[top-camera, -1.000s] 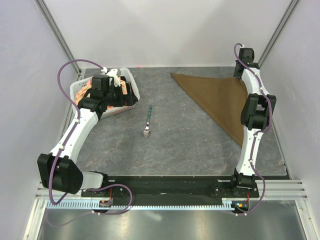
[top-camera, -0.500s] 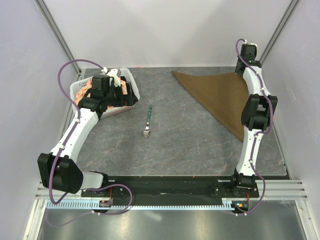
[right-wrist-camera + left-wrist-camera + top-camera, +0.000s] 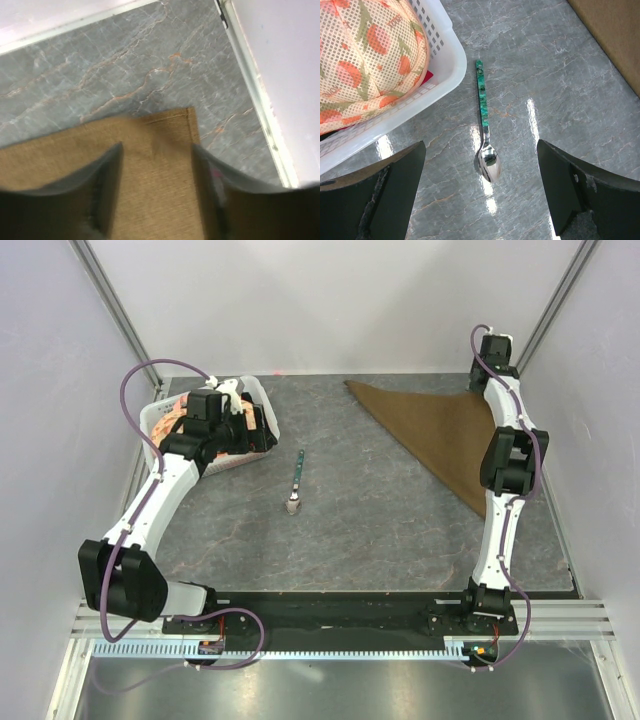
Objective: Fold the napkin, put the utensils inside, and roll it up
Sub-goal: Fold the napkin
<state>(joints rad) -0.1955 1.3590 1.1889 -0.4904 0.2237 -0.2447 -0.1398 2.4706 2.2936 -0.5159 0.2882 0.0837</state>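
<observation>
The brown napkin point(image 3: 430, 430) lies folded into a triangle at the back right of the table. My right gripper point(image 3: 484, 383) hovers over its far right corner point(image 3: 172, 130). Its blurred fingers point(image 3: 107, 180) stand apart, and the cloth lies flat between them, not pinched. The teal-handled spoon point(image 3: 297, 482) lies alone mid-table with its bowl toward me. In the left wrist view the spoon point(image 3: 485, 127) lies just ahead of my left gripper point(image 3: 480, 195). That gripper is wide open, holds nothing, and hangs by the basket's right side point(image 3: 250, 428).
A white perforated basket point(image 3: 160, 420) at the back left holds orange-patterned fabric point(image 3: 365, 55). The enclosure's walls and metal frame rail point(image 3: 250, 85) run close to the napkin's corner at the back right.
The right gripper's jaws have parted from shut and let go of the napkin's corner, which now lies flat. The right wrist shifted slightly toward the back. The left arm barely moved.
</observation>
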